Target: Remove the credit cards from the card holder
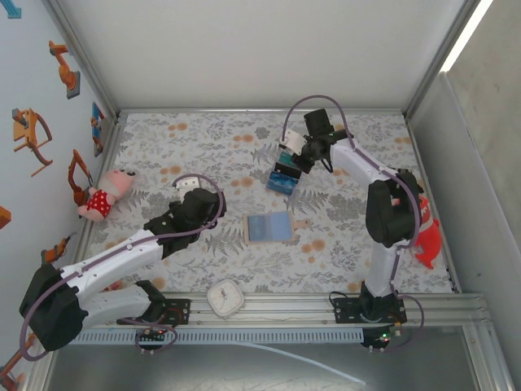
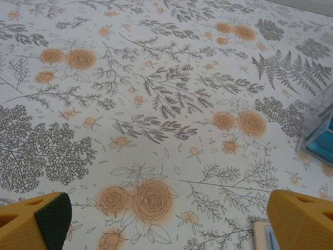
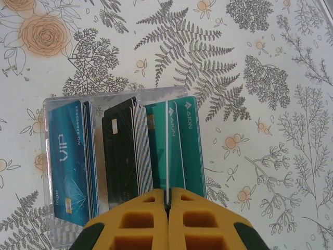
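In the middle of the worktop: the card holder (image 1: 269,226) lies flat and open, with its pale blue inside facing up.
Which way it points: its long side runs left to right across the worktop (image 1: 212,138), tipped just a little. Its open face looks straight up.
Why it lies so: I think flat and open is best, because the pockets can be reached from above.
Left pincer (image 2: 166,224): its fingers are wide apart and hold nothing. It hangs well above the flowery cloth. A corner of the card holder (image 2: 261,235) peeks in just beside one finger, so it looks ready to work there.
Right pincer (image 3: 167,205): it is at the far side, well apart from the card holder, over the clear box (image 3: 67,99). Its fingers are pressed together. The thin edge of a green card (image 3: 167,151) runs right into the seam, so it seems pinched.
Clear box: blue, black and green cards stand on edge in rows. I think the green card goes with its mates.
Cards left in the holder: I cannot tell.
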You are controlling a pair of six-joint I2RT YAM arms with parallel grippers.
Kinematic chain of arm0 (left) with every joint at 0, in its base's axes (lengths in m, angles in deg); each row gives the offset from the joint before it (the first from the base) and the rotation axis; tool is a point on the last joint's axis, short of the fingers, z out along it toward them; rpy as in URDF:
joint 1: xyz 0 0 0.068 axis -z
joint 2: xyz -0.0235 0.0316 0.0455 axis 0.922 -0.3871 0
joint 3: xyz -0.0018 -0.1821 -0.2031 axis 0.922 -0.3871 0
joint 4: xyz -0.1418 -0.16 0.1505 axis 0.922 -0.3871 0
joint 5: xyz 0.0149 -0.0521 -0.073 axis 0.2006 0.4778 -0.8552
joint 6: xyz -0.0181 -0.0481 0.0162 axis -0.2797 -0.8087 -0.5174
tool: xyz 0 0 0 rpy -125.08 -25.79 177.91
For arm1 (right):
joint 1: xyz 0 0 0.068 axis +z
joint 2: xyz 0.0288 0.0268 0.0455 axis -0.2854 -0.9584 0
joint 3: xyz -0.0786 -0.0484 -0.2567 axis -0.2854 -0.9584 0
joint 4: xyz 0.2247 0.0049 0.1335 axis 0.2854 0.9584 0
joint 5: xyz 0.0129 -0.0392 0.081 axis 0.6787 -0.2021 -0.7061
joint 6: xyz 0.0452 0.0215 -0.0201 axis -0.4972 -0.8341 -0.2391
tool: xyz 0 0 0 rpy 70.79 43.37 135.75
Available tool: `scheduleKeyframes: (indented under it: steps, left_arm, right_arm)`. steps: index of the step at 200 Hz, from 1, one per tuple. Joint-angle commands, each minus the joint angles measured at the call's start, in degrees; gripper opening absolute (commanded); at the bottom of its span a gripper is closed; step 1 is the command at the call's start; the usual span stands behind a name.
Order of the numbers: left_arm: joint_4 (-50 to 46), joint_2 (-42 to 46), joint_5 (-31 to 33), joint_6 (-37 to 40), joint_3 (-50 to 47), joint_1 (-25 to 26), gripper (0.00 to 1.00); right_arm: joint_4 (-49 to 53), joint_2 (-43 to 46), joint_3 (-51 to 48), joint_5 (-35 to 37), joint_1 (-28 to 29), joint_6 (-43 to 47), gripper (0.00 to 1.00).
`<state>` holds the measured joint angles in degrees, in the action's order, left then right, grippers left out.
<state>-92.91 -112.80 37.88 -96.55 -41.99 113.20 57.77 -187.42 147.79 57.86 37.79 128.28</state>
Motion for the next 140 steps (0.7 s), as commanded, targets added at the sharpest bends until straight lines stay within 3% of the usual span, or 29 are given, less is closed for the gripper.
scheduleKeyframes:
  steps: [1,113,140]
  left_arm:
    - [-0.38,-0.42,-0.05,-0.78,0.06,-0.36,0.97]
    - [1.09,-1.02,-1.38,-0.44,-0.23,-0.62,0.97]
    - [1.29,-1.09,-1.48,-0.26,-0.01,-0.71,0.97]
  right_arm:
    - [1.96,-1.59,2.72,0.79,-0.33,0.92,0.00]
    - [3.86,-4.81,4.92,4.67,-0.37,-0.11,0.00]
    - [4.38,-5.12,5.62,4.52,-0.36,-1.75,0.11]
